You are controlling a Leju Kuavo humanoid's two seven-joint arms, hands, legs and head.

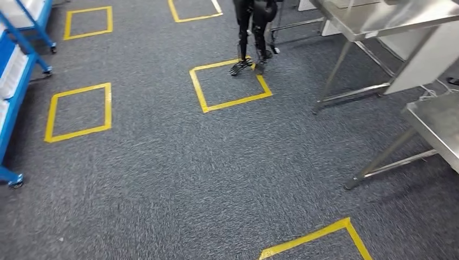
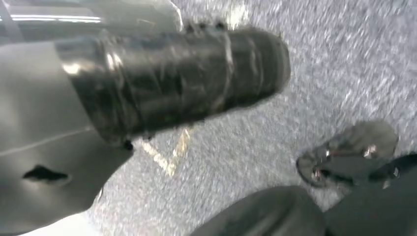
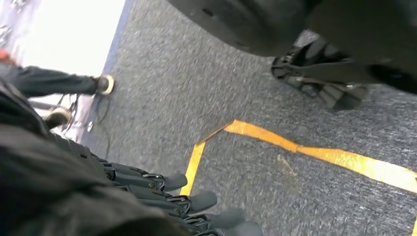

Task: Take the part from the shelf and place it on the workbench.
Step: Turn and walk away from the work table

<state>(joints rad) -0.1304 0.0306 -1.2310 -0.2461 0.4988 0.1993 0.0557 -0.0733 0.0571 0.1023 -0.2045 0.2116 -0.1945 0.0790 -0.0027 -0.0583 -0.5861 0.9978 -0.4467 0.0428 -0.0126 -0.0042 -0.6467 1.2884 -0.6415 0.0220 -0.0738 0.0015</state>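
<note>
The left hand [image 2: 44,147] rides low, holding nothing; right hand [image 3: 162,196] hangs empty, fingers extended.

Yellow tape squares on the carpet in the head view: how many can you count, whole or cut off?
5: far left, far middle, cut off, left, centre, and near right, cut off. More may lie outside the picture.

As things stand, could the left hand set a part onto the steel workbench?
Probably not yet. The left hand hangs low over the carpet, holding nothing, while the steel workbench stands off to the right across open floor.
</note>
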